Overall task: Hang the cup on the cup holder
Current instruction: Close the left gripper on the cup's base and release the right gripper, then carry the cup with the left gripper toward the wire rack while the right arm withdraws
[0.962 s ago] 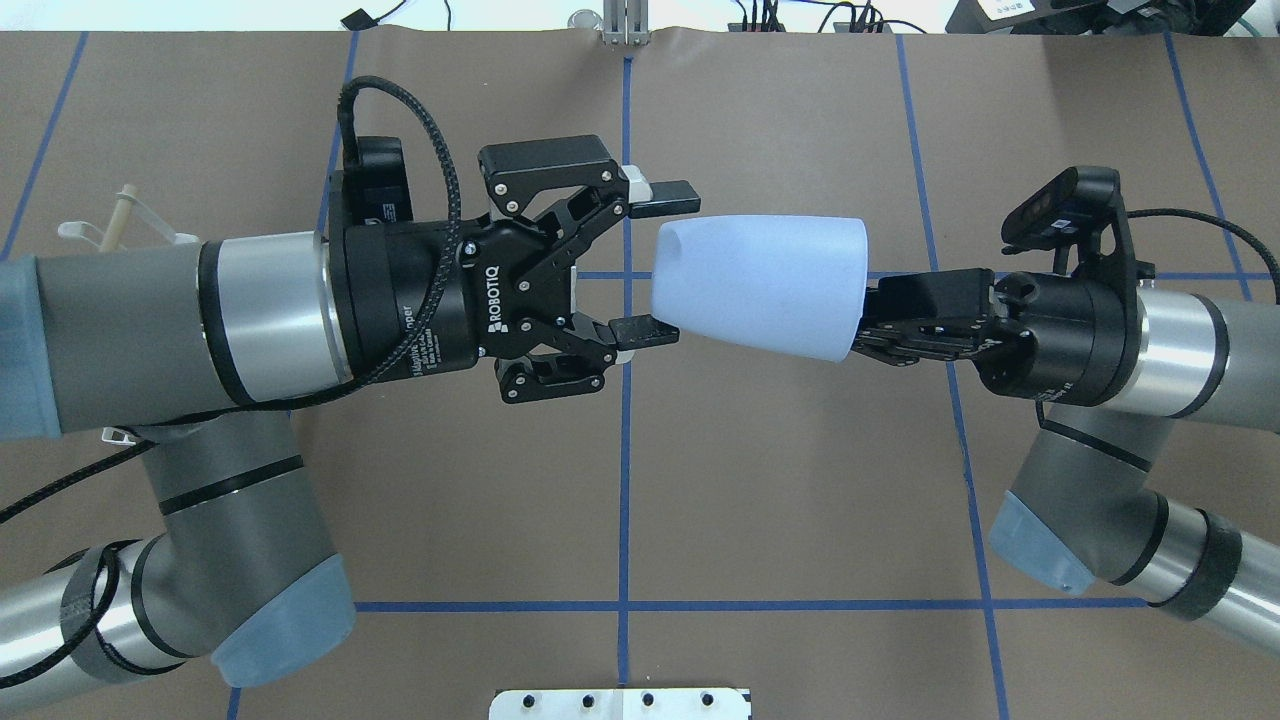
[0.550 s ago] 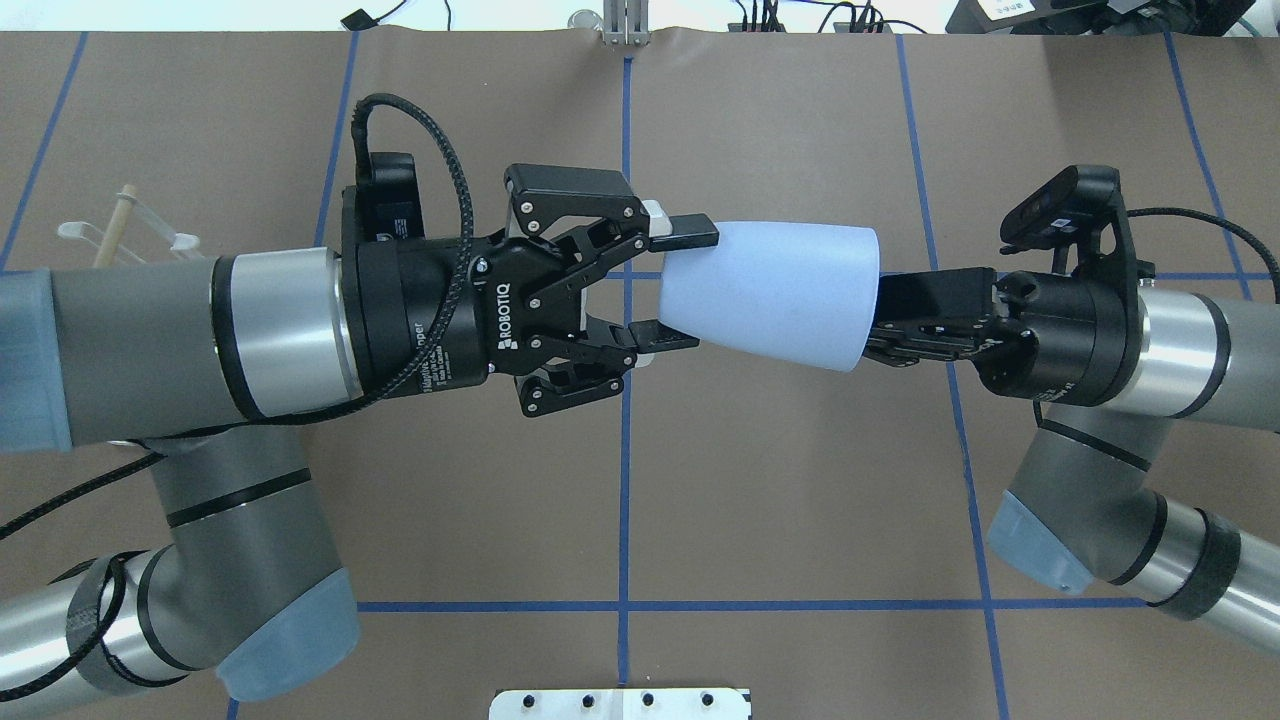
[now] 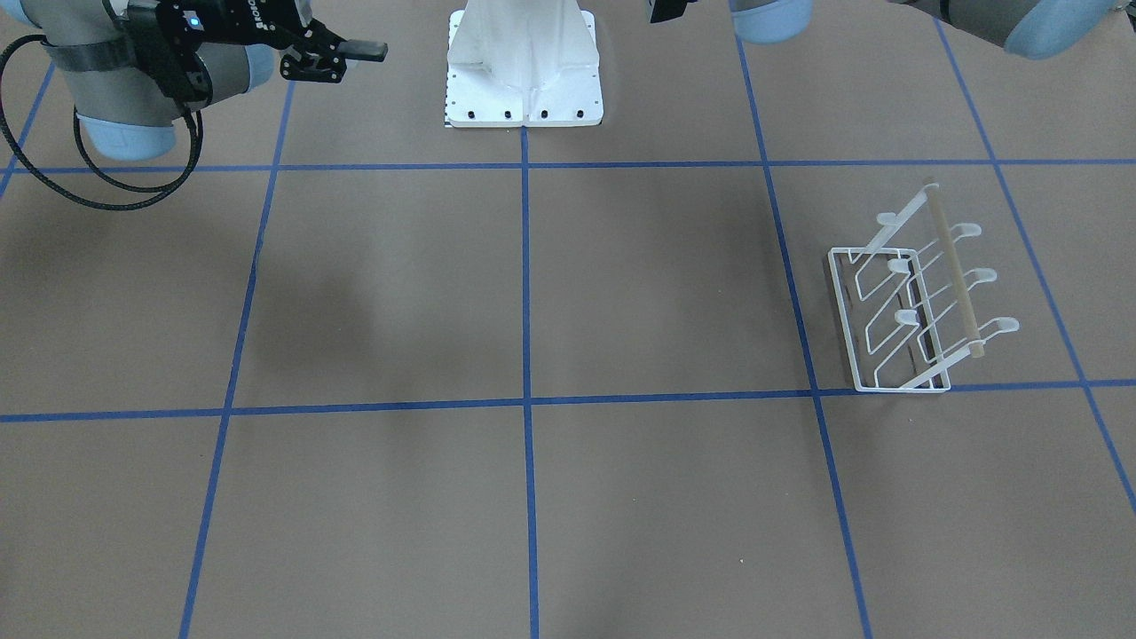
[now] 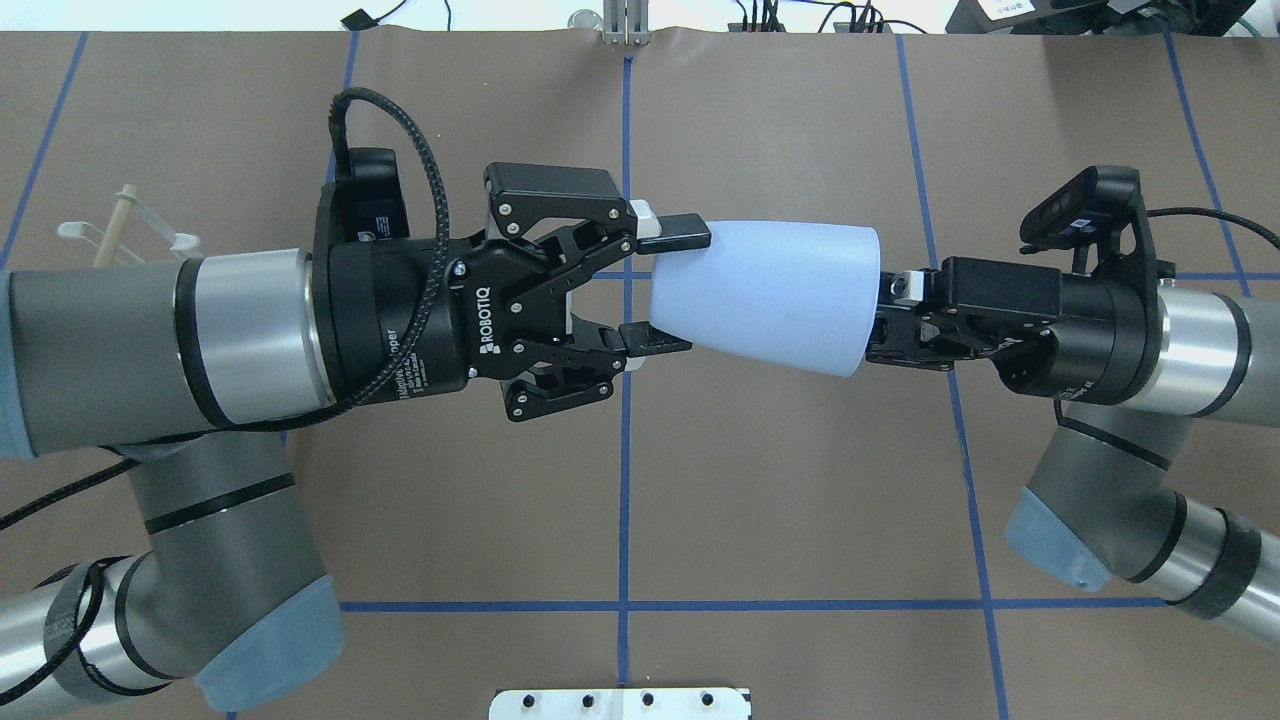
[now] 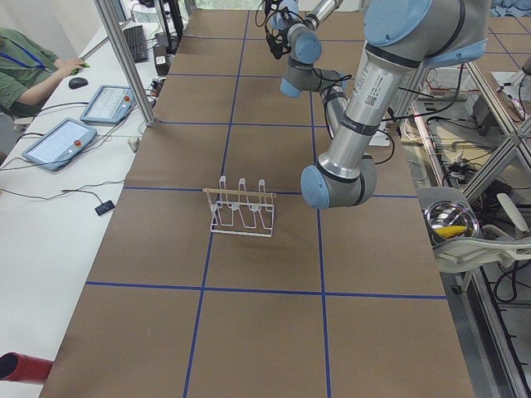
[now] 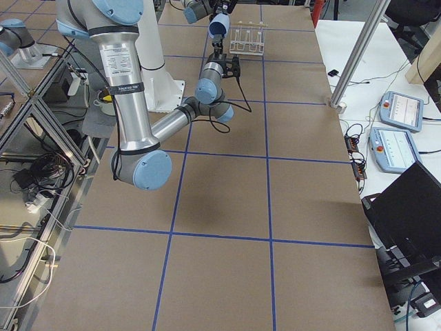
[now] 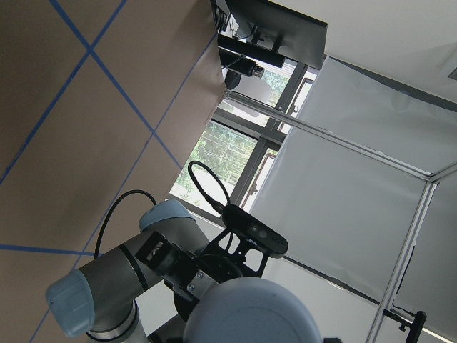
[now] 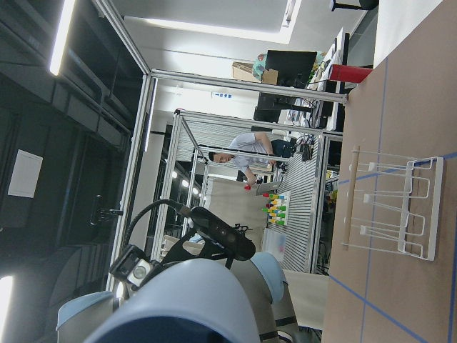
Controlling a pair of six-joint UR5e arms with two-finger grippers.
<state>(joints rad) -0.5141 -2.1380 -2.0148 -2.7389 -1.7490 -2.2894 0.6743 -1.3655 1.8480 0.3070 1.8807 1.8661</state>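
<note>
The light blue cup point(image 4: 770, 295) lies sideways in the air over the table's middle, its narrow end toward my left arm. My left gripper point(image 4: 692, 288) is shut on the cup's narrow end, one finger on each side. My right gripper point(image 4: 885, 320) is open, its fingertips just off the wide rim. The cup also shows in the exterior right view point(image 6: 219, 24) and fills the bottom of both wrist views point(image 7: 250, 311) point(image 8: 178, 300). The white wire cup holder point(image 3: 914, 302) stands empty on the table on my left side. My left arm mostly hides it in the overhead view point(image 4: 120, 230).
The robot's white base plate point(image 3: 524, 89) sits at the near table edge. A metal post point(image 5: 124, 58) stands at the far edge, with tablets point(image 5: 58, 141) and a seated person point(image 5: 25, 58) beyond it. Blue tape lines grid the brown table point(image 3: 532, 293).
My left gripper moved in and shut on the cup's narrow end. My right gripper let go of the wide rim and drew back to the right. The cup stayed in about the same place.
</note>
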